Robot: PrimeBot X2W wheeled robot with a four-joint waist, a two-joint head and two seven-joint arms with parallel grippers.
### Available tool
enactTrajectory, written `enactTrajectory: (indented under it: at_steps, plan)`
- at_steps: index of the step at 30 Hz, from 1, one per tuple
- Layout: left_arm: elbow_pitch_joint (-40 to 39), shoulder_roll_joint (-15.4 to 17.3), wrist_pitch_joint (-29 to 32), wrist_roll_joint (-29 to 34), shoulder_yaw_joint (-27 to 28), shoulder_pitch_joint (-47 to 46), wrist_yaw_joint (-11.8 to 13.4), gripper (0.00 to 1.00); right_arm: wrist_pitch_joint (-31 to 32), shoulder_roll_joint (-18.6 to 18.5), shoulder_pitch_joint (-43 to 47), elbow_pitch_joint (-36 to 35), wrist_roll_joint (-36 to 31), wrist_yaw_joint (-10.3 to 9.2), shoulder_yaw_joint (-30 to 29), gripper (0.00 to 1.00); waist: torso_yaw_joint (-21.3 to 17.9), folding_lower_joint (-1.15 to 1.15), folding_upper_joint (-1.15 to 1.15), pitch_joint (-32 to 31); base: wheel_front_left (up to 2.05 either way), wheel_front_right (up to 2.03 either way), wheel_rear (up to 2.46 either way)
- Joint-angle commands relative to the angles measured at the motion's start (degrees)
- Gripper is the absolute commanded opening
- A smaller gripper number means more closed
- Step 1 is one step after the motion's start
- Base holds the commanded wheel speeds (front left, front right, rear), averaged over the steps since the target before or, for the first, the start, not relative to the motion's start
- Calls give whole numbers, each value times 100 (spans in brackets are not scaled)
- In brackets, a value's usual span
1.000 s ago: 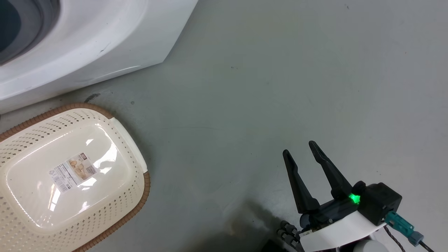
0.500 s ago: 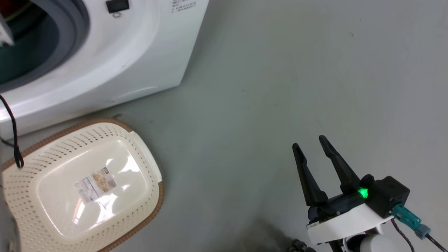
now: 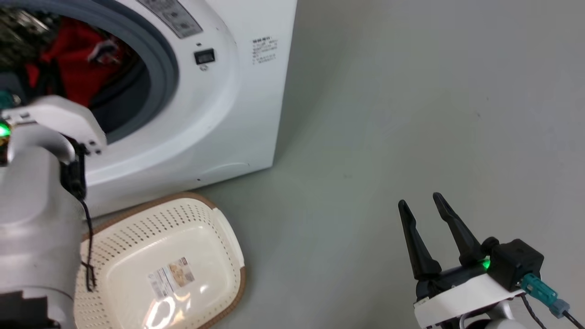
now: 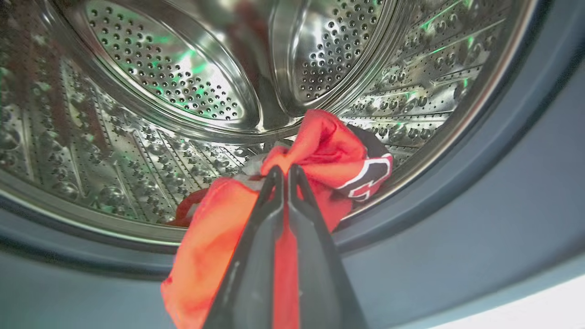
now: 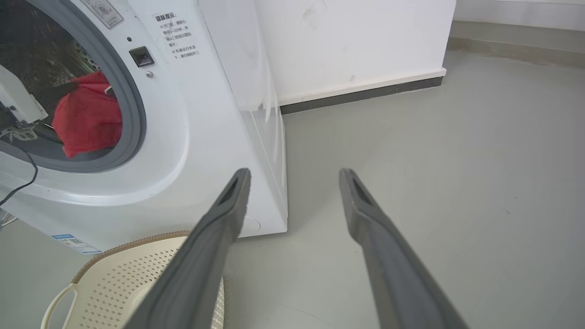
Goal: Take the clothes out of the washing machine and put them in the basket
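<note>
Pulling the clothes [image 4: 329, 151] out of the washing machine [image 3: 219, 114] looks like the step in hand. The left end effector [image 4: 284, 171] is clenched on a fold of the red fabric, its fingers nearly together w/ cloth pinched between them. The bunch sits at the front of the drum [image 4: 183, 77], and part of it hangs over the grey door ring [image 4: 480, 192] toward the camera. In the head view the pale left forearm [image 3: 36, 205] reaches into the opening.

The right end effector [image 3: 420, 199] is released, jaws apart and holding nothing; it hovers over the floor [image 3: 388, 114], well apart from the machine. The basket [image 3: 137, 228] stands on the floor just in front of the washer, below the opening. Its bottom label [image 3: 171, 276] shows bare, so prob. no garment has gone in yet and the task is at an early stage.

The next move likely calls for drawing the left arm back out over the ring w/o snagging the cloth, then down and over the basket before letting go. The trailing end may drag on the ring; whether more garments lie behind the bunch can't be told.
</note>
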Motion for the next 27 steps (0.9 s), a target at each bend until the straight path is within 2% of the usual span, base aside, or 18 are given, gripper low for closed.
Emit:
enactTrajectory:
  at_steps: [1, 7, 17, 18, 27]
  plan:
    - [15, -70, -70, -38, 15, 265, -47, 0, 33, 3, 107, 1, -47, -2, -30, 100, 216, 1, 0, -430, 0, 0, 0]
    - [-609, -305, -104, -152, 224, 1057, -130, 0, 151, 2, 336, -28, -94, -2, -132, 100, 399, 1, 0, -1008, 0, 0, 0]
    - [-2261, -728, -103, -32, 460, 2365, -153, 0, 339, 2, 681, -214, -139, -2, -415, 100, 782, 1, 0, -1642, 0, 0, 0]
    - [-2261, -728, -103, -32, 460, 2365, -153, 0, 339, 2, 681, -214, -139, -2, -415, 100, 782, 1, 0, -1642, 0, 0, 0]
    - [-3929, -1124, -98, 147, 219, 3711, -295, 0, 480, 2, 946, -354, -135, -2, -579, 100, 1213, 1, 0, -1931, 0, 0, 0]
